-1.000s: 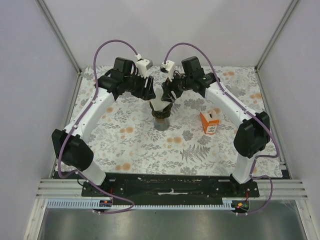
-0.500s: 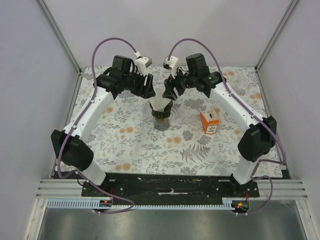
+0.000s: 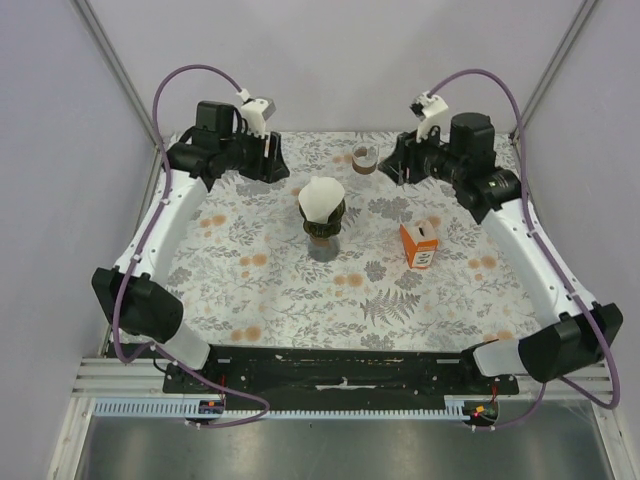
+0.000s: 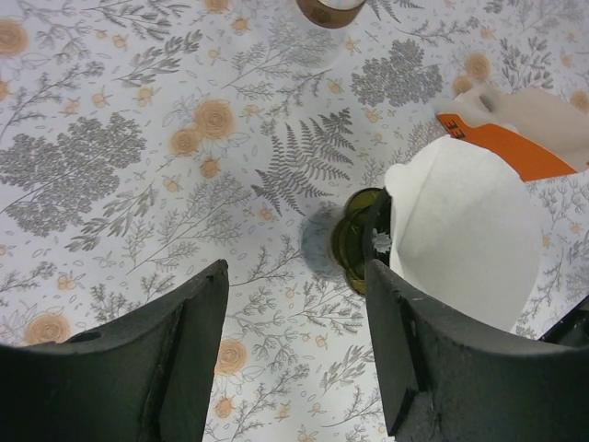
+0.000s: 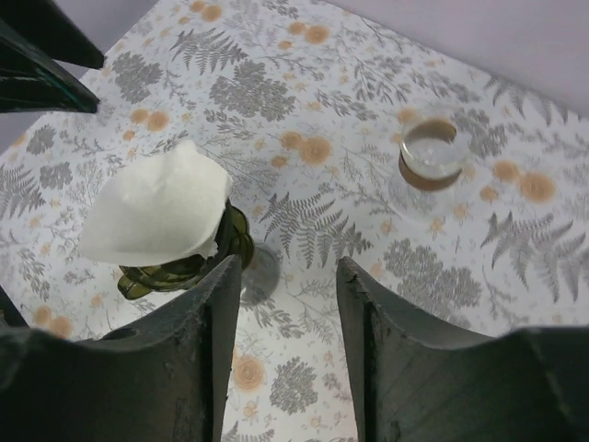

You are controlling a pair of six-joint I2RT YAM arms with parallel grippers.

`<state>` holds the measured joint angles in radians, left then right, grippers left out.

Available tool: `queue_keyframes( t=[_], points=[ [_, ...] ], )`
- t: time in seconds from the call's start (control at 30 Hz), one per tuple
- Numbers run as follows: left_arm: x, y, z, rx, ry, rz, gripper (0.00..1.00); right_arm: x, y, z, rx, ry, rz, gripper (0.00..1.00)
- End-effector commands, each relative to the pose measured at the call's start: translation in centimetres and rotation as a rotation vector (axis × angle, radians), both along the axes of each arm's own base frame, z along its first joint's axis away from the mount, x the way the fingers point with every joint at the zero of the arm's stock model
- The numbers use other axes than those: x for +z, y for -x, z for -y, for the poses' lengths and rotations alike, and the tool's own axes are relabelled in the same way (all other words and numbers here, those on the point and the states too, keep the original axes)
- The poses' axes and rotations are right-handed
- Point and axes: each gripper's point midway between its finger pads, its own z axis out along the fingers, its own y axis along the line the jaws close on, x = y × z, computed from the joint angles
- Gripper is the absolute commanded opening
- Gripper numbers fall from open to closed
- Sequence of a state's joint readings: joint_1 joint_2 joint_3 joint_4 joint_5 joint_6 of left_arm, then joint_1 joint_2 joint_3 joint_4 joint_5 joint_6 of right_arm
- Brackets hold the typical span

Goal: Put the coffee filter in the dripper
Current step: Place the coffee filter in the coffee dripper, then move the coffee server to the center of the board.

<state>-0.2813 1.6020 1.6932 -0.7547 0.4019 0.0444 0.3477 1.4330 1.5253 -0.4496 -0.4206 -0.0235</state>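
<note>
Where the top external camera looks straight down, the white coffee filter (image 3: 321, 198) sits in the dark green dripper (image 3: 322, 229). The dripper stands on a clear glass vessel, a little beyond the middle of the table, and from above the paper hides most of it. The left wrist view shows the dripper's glassy green wall below the paper, and the clear glass vessel beneath it. The right wrist view shows the paper cone tilted, rising well above the dripper's rim and overhanging it on one side.

An orange carton (image 3: 420, 245) stands to the right of the dripper, apart from it. In the left wrist view the filter covers part of this carton. A small glass jar (image 3: 366, 157) stands beyond the dripper, nearer the right gripper (image 3: 397, 168) than the left gripper (image 3: 277, 160).

The left arm (image 3: 165, 225) and the right arm (image 3: 535, 260) reach in over the far middle part of the table. Both grippers point inward toward the dripper, each well apart from it. The left gripper's jaws stand wide and the right gripper's moderately apart. Mostly patterned cloth shows between either pair.
</note>
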Motion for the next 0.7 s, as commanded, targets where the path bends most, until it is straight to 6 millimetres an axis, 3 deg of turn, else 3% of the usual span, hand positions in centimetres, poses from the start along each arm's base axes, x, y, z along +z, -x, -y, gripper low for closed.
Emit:
queue_keyframes(
  t=[0.0, 0.2, 0.4, 0.57, 0.67],
  points=[
    [3.8, -0.1, -2.0, 0.042, 0.044, 0.086, 0.67, -4.3, 0.6, 1.4, -0.156, -0.151, -0.192, 0.49],
    [3.6, 0.0, -3.7, 0.08, 0.064, 0.076, 0.67, -12.4, 2.7, -0.3, -0.173, -0.278, -0.47, 0.34],
    [3.6, 0.1, -5.0, 0.106, 0.081, 0.077, 0.67, -16.8, 3.6, -2.4, -0.22, -0.36, -0.591, 0.3],
    [3.7, 0.1, -6.2, 0.128, 0.094, 0.08, 0.67, -19.9, 4.1, -5.6, -0.206, -0.35, -0.666, 0.29],
    [4.2, 0.1, -6.9, 0.139, 0.1, 0.092, 0.67, -21.7, 3.9, -6.2, -0.235, -0.359, -0.722, 0.28]
  ],
)
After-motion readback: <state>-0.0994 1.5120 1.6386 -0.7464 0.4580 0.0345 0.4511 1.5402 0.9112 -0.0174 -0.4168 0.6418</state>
